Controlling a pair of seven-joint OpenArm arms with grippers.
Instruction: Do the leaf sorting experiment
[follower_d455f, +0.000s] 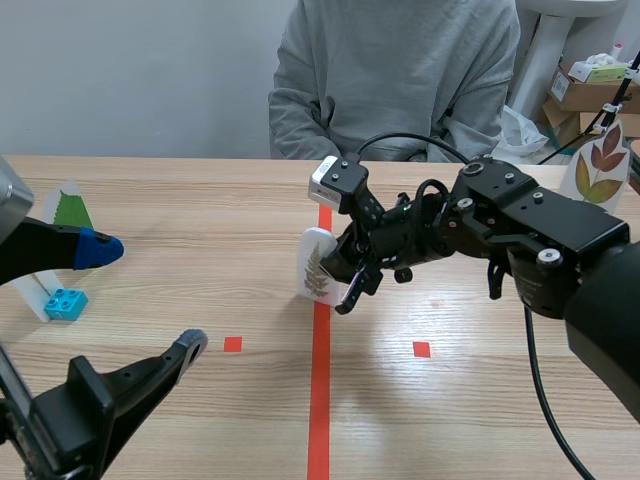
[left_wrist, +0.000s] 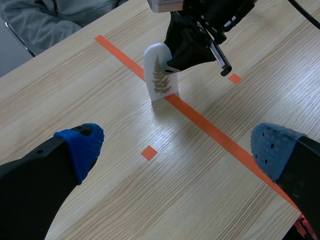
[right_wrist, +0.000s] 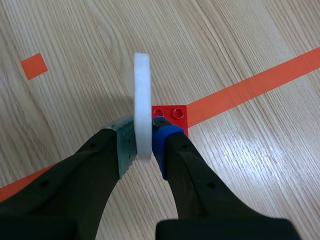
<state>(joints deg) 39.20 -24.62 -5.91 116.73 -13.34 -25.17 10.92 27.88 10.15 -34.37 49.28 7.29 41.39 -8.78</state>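
A white leaf card with a brownish-gold fern print stands upright over the red centre tape line. Its foot is a red brick. My right gripper is shut on the card's edge, one pad on each face; this arm reaches in from the right to the middle. Whether the brick rests on the table or hangs just above it I cannot tell. My left gripper is open and holds nothing, raised at the near left, well short of the card.
At the left edge stands a white card with a green leaf on a light-blue brick. At the far right is a card with a red-brown leaf. A person in a grey sweater sits across the table.
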